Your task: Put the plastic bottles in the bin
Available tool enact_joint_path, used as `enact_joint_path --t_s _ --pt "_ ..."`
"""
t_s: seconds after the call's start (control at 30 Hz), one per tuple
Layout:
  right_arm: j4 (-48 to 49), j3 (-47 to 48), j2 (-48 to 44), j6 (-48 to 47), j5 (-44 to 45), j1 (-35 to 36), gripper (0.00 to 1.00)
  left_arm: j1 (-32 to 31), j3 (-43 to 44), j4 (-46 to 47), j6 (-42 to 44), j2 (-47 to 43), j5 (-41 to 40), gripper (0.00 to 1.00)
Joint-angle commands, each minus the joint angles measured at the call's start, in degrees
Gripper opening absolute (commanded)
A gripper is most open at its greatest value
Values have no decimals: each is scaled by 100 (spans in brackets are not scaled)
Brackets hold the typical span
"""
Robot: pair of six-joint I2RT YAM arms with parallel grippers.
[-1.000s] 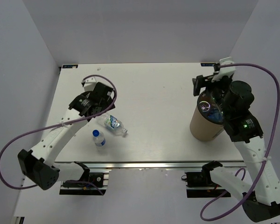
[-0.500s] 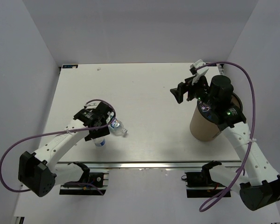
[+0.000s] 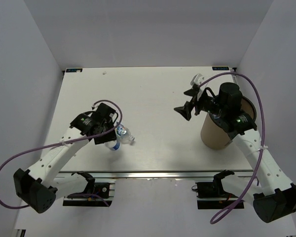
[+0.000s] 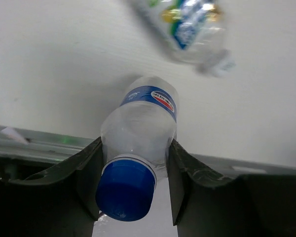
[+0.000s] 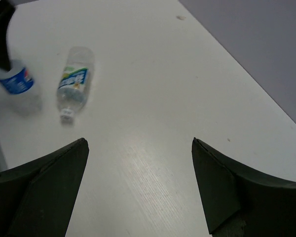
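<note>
Left jaws are closed on the blue-capped bottle, one pad on each side of its shoulder just under the cap. It is held just above the near left of the tabletop. The second bottle lies on its side just beside it, slightly farther, cap pointing right. Right jaws are wide open and empty, hanging over bare tabletop just left of the bin, which stands at the right. I see only these two bottles, and the inside of the bin is hidden.

Step in hand, as I judge it: lift this bottle and pass it to the right jaws, which carry it to the bin.
- Go straight up first so the base doesn't knock the lying bottle.
- Squeeze only lightly, since thin plastic can buckle or slip.
- My right arm crowds the bin's rim, so bring it left to take the bottle.
- Open the left jaws only when the right jaws hold the bottle.
</note>
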Motion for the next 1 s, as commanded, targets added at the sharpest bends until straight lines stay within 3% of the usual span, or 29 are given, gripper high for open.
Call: enact_joint_path --t_s 0.0,0.07,0.17,0.23,0.33,0.5,0.6,0.7,0.77,0.8,0.87,0.9,0.93,0.97 --pt "-338 -73 21 -1449 -2243 23 89 2 622 408 539 -648 1103 1" --pt "-593 -117 30 -2229 -3094 50 89 2 711 575 681 -825 1509 0" --pt "-1024 -109 161 -2830 -3590 269 90 2 817 971 909 -1054 2450 0" --pt "-693 -22 381 -2430 -3364 758 89 2 826 1383 1033 -1089 2880 0" --pt "-612 268 916 -2103 -2267 1697 89 2 712 2007 1129 -985 3198 0" --pt "116 708 1927 -1190 -2450 2097 89 -7 457 2973 1217 -764 3874 0" --pt "425 796 2314 -1144 -1746 2483 89 -16 492 3046 1270 -685 3963 0" --pt "574 1024 2718 -917 -1938 2581 89 -16 553 3020 1314 -659 3937 0" --pt "723 1139 2903 -557 -1843 2616 84 -25 545 3072 1297 -676 3920 0" --pt "785 1200 2947 -425 -1764 2616 72 -25 536 3107 1279 -685 3885 0" --pt "951 1253 2974 40 -1186 2616 57 -25 597 3047 1261 -702 3727 12" --pt "979 1280 2966 181 -904 2599 44 -25 632 3011 1261 -702 3500 28" --pt "988 1280 2896 296 -310 2573 40 -25 658 2967 1253 -711 3393 63" --pt "988 1271 2860 532 -43 2546 38 -25 676 2976 1209 -729 3296 82"
